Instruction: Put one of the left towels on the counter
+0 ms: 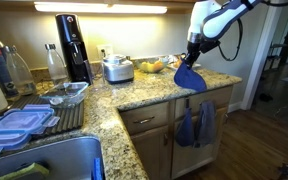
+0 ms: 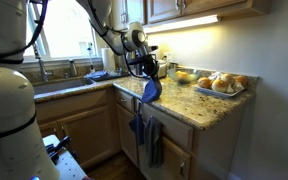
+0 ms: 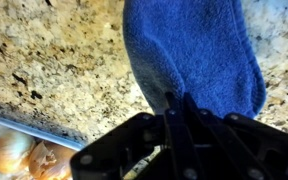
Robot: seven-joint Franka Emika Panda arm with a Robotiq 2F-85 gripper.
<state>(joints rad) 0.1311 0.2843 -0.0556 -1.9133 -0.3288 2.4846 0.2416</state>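
Note:
The medium-blue towel (image 1: 190, 77) hangs from my gripper (image 1: 192, 62) over the front edge of the speckled granite counter (image 1: 149, 92). In an exterior view the towel (image 2: 150, 91) dangles at the counter (image 2: 199, 102) edge under the gripper (image 2: 150, 74). In the wrist view the gripper (image 3: 177, 105) is shut on the towel (image 3: 189, 50), which spreads over the granite (image 3: 54, 55). Other towels (image 1: 196, 125) hang on the cabinet front below; they also show in an exterior view (image 2: 147, 135).
A tray of onions (image 2: 219, 84) and a bowl of fruit (image 1: 152, 66) stand on the counter behind the gripper. A rice cooker (image 1: 117, 68), a black soda maker (image 1: 72, 45), a dish rack (image 1: 54, 100) and the sink (image 1: 44, 160) lie further along.

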